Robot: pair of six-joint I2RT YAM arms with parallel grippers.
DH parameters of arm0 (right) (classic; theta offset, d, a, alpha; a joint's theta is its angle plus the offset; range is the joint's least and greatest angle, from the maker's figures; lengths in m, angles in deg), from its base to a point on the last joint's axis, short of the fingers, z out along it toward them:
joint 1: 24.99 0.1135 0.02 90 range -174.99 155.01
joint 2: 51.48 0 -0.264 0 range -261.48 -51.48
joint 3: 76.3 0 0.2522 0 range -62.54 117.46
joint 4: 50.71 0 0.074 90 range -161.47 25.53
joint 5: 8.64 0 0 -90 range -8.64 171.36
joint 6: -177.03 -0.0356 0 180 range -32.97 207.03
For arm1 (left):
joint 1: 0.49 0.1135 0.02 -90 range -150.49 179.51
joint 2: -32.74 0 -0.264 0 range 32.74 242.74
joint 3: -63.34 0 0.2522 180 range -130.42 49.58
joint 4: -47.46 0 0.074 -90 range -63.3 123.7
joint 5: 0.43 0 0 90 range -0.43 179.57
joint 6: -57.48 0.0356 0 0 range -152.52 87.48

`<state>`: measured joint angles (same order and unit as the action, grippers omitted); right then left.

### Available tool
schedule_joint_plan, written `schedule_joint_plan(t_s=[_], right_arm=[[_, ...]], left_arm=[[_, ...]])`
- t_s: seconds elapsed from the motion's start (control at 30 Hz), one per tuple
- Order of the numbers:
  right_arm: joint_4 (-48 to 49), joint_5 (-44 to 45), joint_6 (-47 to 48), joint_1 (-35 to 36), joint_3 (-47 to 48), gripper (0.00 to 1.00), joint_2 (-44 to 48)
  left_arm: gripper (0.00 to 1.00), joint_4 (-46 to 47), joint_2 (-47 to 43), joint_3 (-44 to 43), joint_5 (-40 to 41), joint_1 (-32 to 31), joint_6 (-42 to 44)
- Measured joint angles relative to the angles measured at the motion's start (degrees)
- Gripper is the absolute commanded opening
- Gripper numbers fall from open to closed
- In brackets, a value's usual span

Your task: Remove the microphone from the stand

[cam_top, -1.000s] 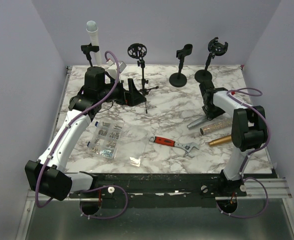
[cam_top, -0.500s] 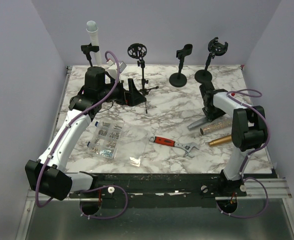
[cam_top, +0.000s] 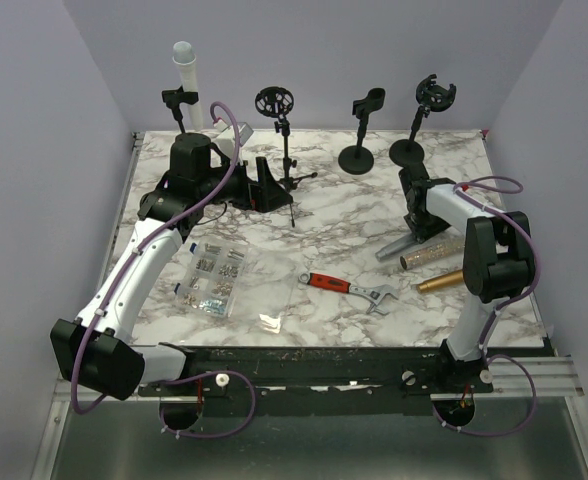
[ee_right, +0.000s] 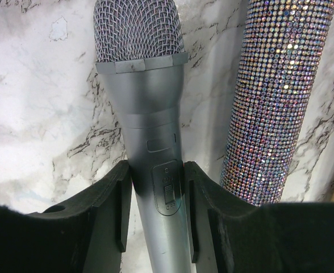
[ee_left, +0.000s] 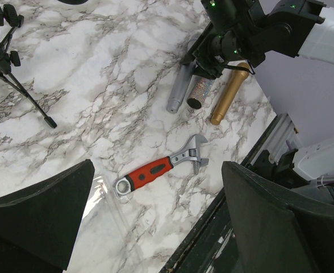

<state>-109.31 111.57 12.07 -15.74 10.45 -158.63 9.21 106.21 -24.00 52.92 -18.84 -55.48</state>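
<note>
We see a white marble-patterned table point(cam_top: 354, 215) carrying everything. The left arm point(cam_top: 134, 265) reaches to the far left of it, and the right arm point(cam_top: 474, 250) bends over the right side.

Along the far edge stand four black microphone stands: a clip-topped one point(cam_top: 179, 105) at the left, a tripod with a ring mount point(cam_top: 277, 110), and two on round bases point(cam_top: 362, 135) point(cam_top: 424, 120).

The left fingers point(ee_left: 42, 216) are spread as wide as they go and hold nothing. They hang above the table, looking down on the tools.

The right fingers point(ee_right: 107, 210) are partly closed on the silver microphone with a mesh head point(ee_right: 150, 131), clamping its body on both sides at the switch. That microphone is off the stands, low at the right side of the table with its head pointing away from the wrist. It still rests on the marble.

Just beside it lies a glitter-covered microphone point(ee_right: 280, 96), and beyond that a gold microphone point(cam_top: 440, 281).

Nearer the middle lies a red-handled adjustable wrench point(cam_top: 349, 287). To the left sits a clear case of small screws point(cam_top: 214, 275), and by the near edge its open clear lid.
</note>
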Motion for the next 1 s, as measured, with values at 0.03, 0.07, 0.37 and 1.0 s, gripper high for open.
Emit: schedule_joint_plan(t_s=[0.03,0.07,0.37,1.0], right_arm=[[0.0,0.0,0.0,0.0,0.0,0.46,0.0],[0.0,0.0,0.1,0.0,0.0,0.51,0.0],[0.0,0.0,1.5,0.0,0.0,0.54,0.4],[27.7,-14.5,22.9,-0.1,-17.1,1.0,22.5]], left_arm=[[0.99,0.0,0.0,0.0,0.0,0.0,0.0],[0.99,0.0,0.0,0.0,0.0,0.0,0.0],[0.98,0.4,0.3,0.1,0.0,0.0,0.0],[0.98,1.8,0.7,1.6,0.1,0.0,-0.7]])
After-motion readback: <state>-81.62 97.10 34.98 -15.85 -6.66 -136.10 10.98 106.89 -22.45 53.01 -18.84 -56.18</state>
